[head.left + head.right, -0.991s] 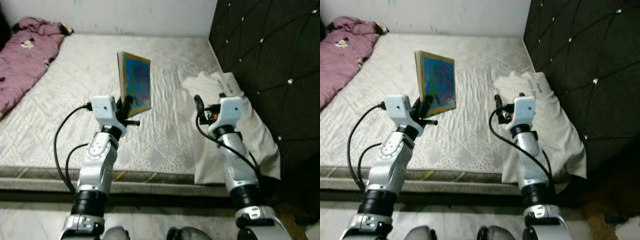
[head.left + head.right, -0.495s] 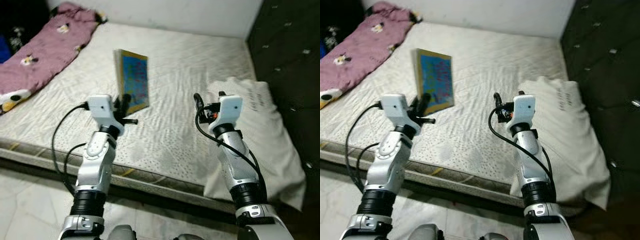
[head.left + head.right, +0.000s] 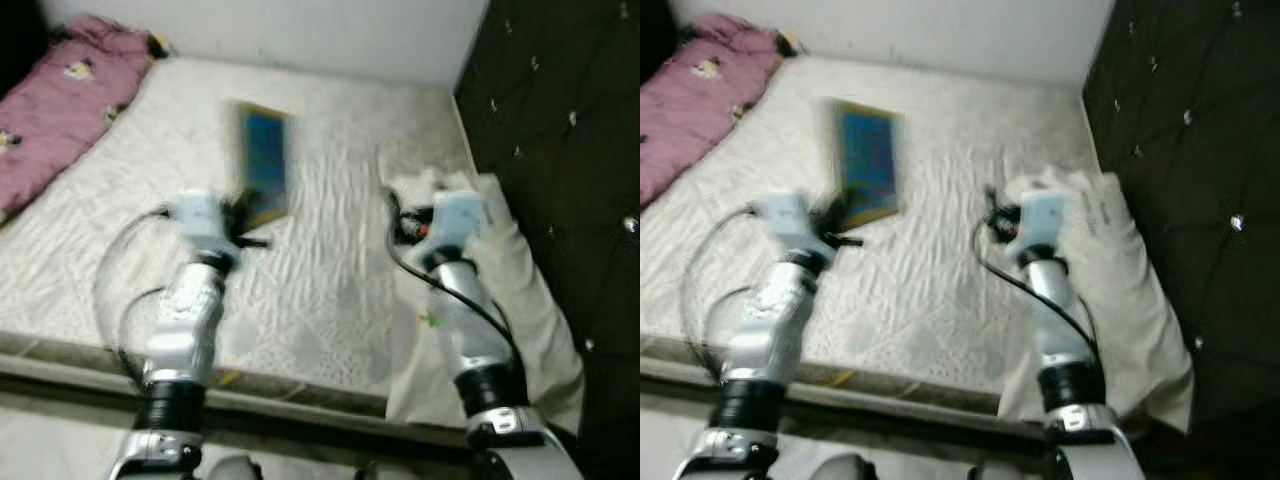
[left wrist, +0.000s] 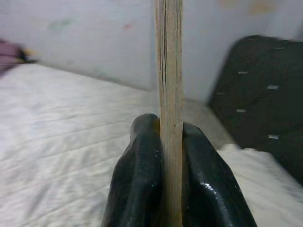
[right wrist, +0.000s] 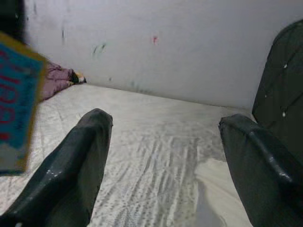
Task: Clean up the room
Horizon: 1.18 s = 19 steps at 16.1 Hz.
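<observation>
- Left gripper [image 4: 171, 156] is clamped tight on the bottom edge of the book [image 3: 263, 165], holding it upright over the mattress [image 3: 330, 270], arm bent and raised in front of the chest.
- Risk, I'd say: it's a thin edge grip and the head views are blurry, so a jolt could tip the book or slide it out.
- Right gripper [image 5: 163, 156] is wide open with nothing in it, held up just beside the pillow [image 3: 520, 290].
- Farther back, a pink blanket [image 3: 55, 110] is still on the bed by the wall.
</observation>
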### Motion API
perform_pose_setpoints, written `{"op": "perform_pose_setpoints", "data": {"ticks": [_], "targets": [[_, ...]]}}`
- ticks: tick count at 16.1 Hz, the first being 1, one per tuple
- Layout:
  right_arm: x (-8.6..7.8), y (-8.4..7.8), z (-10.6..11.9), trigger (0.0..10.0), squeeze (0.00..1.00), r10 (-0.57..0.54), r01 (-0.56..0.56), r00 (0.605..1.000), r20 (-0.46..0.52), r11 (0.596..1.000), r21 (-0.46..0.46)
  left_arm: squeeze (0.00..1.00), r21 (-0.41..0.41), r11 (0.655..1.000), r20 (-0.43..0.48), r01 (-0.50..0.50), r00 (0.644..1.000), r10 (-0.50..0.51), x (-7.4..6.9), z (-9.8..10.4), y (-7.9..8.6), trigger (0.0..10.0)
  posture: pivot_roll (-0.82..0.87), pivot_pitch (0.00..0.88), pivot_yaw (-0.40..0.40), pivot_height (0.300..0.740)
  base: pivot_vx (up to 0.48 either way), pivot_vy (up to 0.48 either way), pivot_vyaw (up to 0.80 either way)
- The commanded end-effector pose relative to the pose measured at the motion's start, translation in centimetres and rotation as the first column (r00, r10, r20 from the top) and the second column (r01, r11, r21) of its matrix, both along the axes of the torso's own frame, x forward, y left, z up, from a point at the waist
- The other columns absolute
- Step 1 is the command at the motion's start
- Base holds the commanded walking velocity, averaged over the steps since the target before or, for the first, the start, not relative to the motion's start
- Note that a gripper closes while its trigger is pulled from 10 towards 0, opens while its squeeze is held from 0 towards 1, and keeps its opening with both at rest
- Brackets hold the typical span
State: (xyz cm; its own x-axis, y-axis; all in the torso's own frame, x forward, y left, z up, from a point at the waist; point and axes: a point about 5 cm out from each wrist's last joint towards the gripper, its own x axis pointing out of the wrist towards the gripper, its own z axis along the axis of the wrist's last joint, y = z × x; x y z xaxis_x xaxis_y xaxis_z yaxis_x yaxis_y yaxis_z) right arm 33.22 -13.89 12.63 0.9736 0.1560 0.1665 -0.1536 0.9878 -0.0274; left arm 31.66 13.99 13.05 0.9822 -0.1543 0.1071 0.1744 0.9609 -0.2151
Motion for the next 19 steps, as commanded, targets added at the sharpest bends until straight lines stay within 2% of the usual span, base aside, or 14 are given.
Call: {"op": "perform_pose_setpoints", "data": {"ticks": [1,4,13,18,19], "targets": [[0.01,-1.18,-0.02,10.0,0.0,-0.031,0.031,1.0,0.0,0.999,-0.014,0.0,-0.008,1.0,0.021,0.025,0.999,-0.025,0.16,0.72,-1.03,10.0,-0.04,0.0,-0.014,0.74,0.0,0.0,0.0],[0.02,-1.21,-0.03,10.0,0.0,-0.031,0.031,1.0,-0.002,0.999,-0.012,0.0,-0.022,0.999,0.018,0.029,0.999,-0.029,0.18,0.71,-1.01,10.0,-0.04,0.0,-0.015,0.74,0.0,0.1,0.0],[0.02,-1.28,-0.02,10.0,0.0,-0.029,0.029,1.0,-0.003,0.999,-0.016,0.0,-0.039,0.998,0.02,0.047,0.999,-0.046,0.17,0.82,-1.18,10.0,-0.05,0.0,-0.017,0.74,0.0,0.48,0.0],[-0.07,-1.16,-0.11,10.0,0.0,-0.022,0.022,1.0,-0.007,1.0,-0.017,0.0,-0.044,0.997,0.036,0.066,0.997,-0.064,-0.03,1.02,-1.34,10.0,-0.05,0.0,-0.018,0.74,0.0,0.0,0.0],[-0.08,-1.15,-0.15,10.0,0.0,-0.02,0.02,1.0,-0.011,1.0,-0.015,0.0,-0.044,0.997,0.038,0.07,0.997,-0.069,-0.04,1.02,-1.38,10.0,-0.05,0.0,-0.018,0.74,0.0,0.0,-0.8]]}}
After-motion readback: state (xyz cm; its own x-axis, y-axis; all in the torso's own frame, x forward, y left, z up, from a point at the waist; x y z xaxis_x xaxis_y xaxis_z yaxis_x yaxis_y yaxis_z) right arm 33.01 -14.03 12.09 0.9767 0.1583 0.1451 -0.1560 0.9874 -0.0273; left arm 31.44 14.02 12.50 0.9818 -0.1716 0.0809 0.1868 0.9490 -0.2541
